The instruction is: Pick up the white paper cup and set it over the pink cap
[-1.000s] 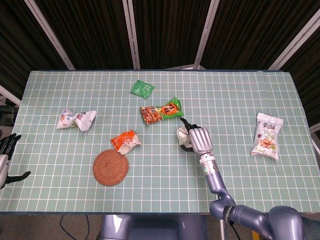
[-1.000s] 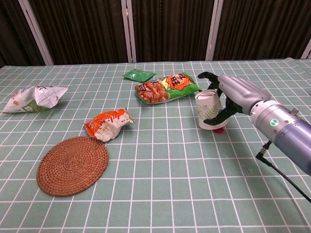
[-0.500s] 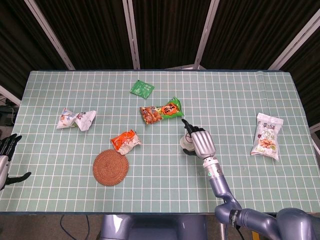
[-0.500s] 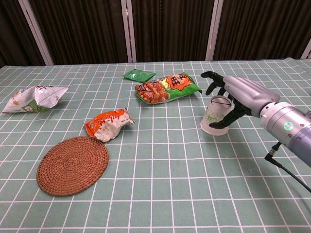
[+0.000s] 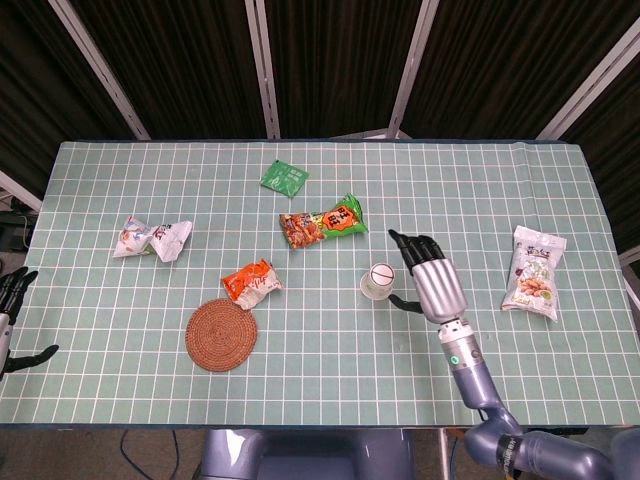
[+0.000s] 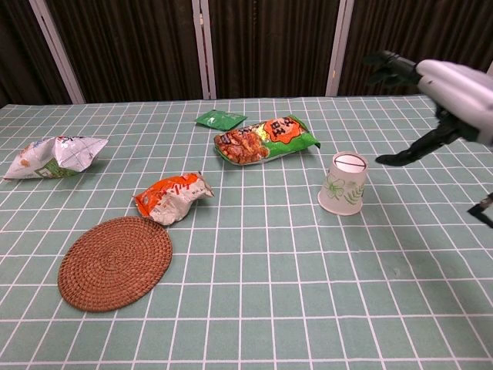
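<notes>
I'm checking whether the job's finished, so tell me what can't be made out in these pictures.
- Pink cap: unseen in both views; whether it sits under the upside-down white paper cup cannot be confirmed.
- Right hand: chest view cuts it off at the right edge.
- Left hand: head view's left edge clips it.
- Snack bag print: too small to read.

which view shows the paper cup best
The chest view: the white paper cup stands upside down, its side and leaf print plain, apart from the right hand. The head view shows only its round base from above.
</notes>
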Controlling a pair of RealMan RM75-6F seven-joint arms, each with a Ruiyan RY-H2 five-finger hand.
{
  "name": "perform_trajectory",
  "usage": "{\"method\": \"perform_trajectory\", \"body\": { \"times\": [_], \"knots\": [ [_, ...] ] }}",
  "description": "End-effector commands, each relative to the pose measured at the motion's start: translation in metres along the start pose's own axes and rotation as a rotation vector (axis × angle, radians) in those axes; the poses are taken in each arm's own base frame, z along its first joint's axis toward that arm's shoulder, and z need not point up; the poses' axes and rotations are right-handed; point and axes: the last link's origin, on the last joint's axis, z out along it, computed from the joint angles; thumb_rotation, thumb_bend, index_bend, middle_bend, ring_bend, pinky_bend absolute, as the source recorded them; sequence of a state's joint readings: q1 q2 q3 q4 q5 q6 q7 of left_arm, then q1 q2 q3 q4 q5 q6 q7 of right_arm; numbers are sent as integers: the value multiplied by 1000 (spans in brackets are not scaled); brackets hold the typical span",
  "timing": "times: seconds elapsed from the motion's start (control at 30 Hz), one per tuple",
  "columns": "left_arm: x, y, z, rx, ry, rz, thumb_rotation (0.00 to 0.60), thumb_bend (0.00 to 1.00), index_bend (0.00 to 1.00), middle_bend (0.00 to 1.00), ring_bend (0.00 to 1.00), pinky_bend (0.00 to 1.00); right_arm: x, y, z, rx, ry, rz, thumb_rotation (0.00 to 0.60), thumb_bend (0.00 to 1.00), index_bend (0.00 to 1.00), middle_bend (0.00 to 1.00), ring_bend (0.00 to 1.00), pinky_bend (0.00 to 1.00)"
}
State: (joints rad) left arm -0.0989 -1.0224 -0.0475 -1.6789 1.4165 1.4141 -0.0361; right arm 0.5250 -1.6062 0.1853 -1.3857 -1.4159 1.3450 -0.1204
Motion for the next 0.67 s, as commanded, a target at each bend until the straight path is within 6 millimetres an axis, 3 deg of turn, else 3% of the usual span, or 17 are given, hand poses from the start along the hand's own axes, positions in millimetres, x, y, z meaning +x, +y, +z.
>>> {"method": "perform_trajectory", "body": {
  "times": [0.03, 0.2, 0.37, 0.5, 0.67],
  "knots": [
    [1, 2, -2, -11, 8, 3, 600, 0, 0, 0, 0, 0, 39, 29, -36, -19, 32, -37, 600, 0, 0, 48, 18, 4],
    [1, 5, -4, -30, 41, 24, 600, 0, 0, 0, 0, 0, 74, 66, -80, -117, 49, -82, 600, 0, 0, 0, 0, 0],
    [0, 9, -7, -45, 83, 50, 600, 0, 0, 0, 0, 0, 91, 98, -121, -201, 6, -163, 600, 0, 0, 0, 0, 0],
    [-1, 9, -11, -49, 105, 60, 600, 0, 0, 0, 0, 0, 95, 105, -147, -245, -53, -218, 600, 0, 0, 0, 0, 0],
    [-1, 6, -15, -42, 111, 60, 600, 0, 0, 0, 0, 0, 92, 102, -162, -268, -65, -257, 600, 0, 0, 0, 0, 0]
  ]
}}
